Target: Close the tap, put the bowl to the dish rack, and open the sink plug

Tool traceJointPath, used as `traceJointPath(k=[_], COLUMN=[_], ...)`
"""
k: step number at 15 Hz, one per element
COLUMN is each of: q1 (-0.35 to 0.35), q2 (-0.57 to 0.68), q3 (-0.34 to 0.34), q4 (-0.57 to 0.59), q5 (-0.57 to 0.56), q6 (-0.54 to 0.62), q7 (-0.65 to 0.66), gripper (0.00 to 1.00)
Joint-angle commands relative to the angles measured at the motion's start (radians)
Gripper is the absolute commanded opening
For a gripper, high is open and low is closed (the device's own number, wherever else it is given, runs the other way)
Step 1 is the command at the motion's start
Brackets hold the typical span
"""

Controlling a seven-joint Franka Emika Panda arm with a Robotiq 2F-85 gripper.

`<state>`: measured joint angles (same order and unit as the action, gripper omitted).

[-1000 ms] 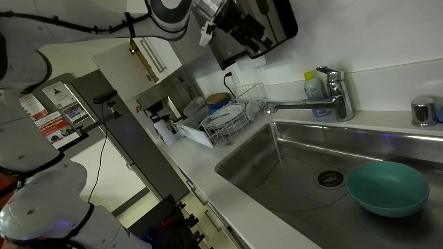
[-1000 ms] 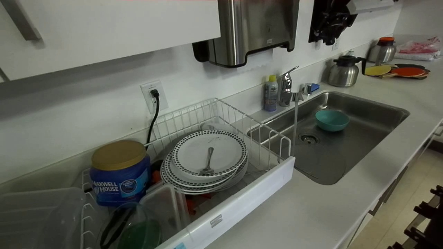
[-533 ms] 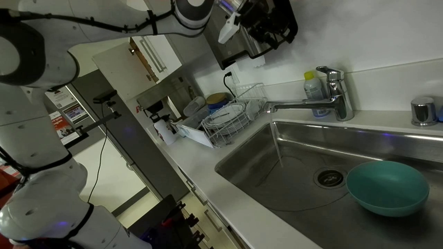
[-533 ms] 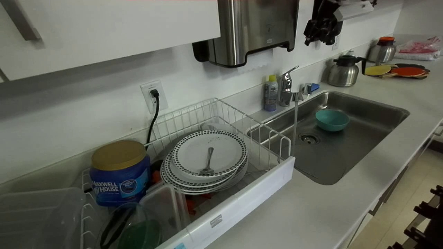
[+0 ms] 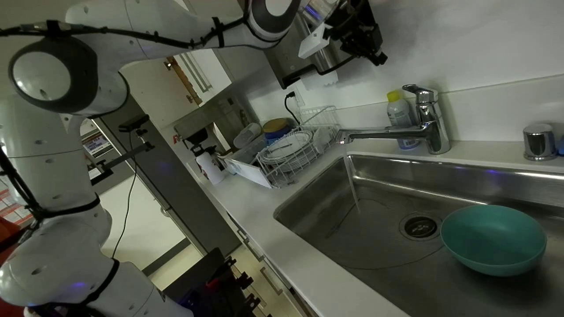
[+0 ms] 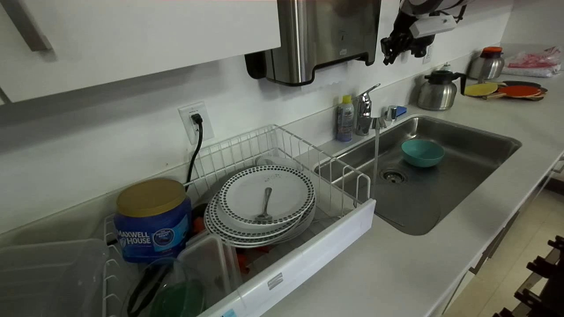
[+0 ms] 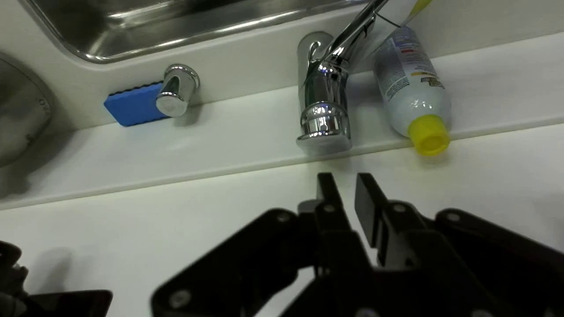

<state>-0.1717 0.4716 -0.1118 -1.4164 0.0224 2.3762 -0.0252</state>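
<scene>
Wrist view: you are holding the end effector (image 7: pixel 345 185), fingers narrowly parted on nothing, above the tap (image 7: pixel 324 101), whose upright body is standing between sink (image 7: pixel 211 31) and wall (image 7: pixel 154 207), its top pointing toward the fingers but not touching them.

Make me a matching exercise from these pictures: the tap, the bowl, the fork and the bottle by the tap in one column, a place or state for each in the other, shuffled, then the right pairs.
Things:
1. tap
2. bowl
3. fork
4. bottle

Places and states:
A. topped with a yellow cap
B. on the top plate
C. running
D. in the sink

Pairs: 1-C, 2-D, 3-B, 4-A.
</scene>
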Motion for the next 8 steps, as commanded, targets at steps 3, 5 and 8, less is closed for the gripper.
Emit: traceJointPath(k=[3,5,8], q1=[-0.010,-0.010,-0.015], q2=[0.031,0.031,0.049], q3=[0.005,0.005,0.011], q4=[0.025,0.025,0.046], q5=[0.008,0.008,0.021], q6=[-0.004,-0.004,0.004], q7=[-0.006,-0.006,-0.006], gripper=[0.01,0.01,0.00])
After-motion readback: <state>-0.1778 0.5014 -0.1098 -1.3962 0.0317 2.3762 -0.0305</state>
